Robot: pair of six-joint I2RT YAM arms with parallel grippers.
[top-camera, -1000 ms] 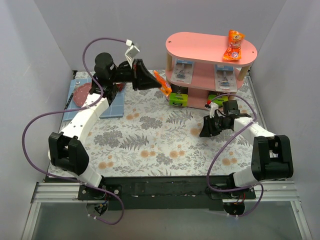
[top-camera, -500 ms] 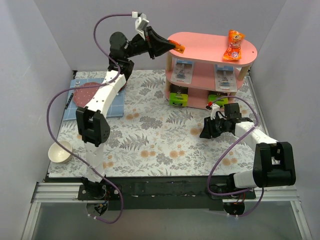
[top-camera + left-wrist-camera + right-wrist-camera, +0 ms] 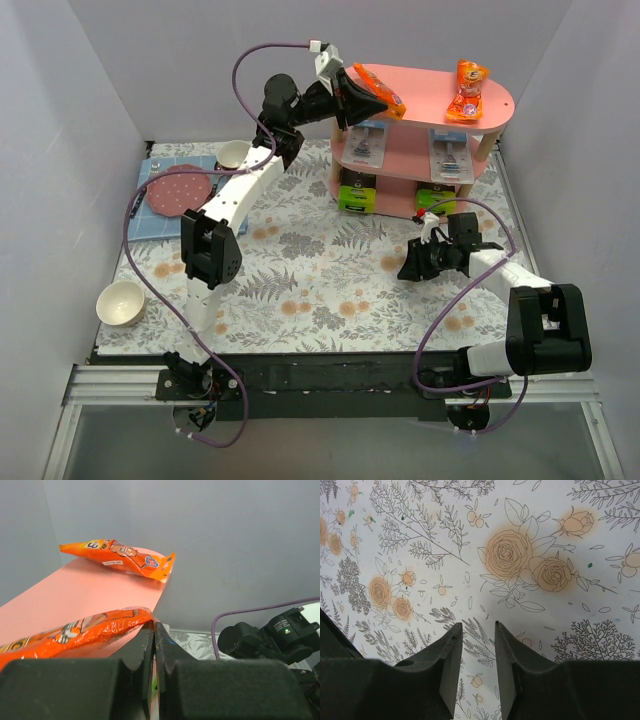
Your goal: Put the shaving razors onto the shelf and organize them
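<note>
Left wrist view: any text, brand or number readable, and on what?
"3": on the far orange packet, near its left end; only tentatively legible.
Its white label and blue round logo: too small to read.
Print on the near orange packet, pinched in the left pincer: blurred, unreadable.

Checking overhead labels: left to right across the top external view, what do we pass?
White bowl at near left → dark red plate → second white bowl → orange snack packet pinched in the left gripper → second orange snack packet on top of the shelf.
</note>
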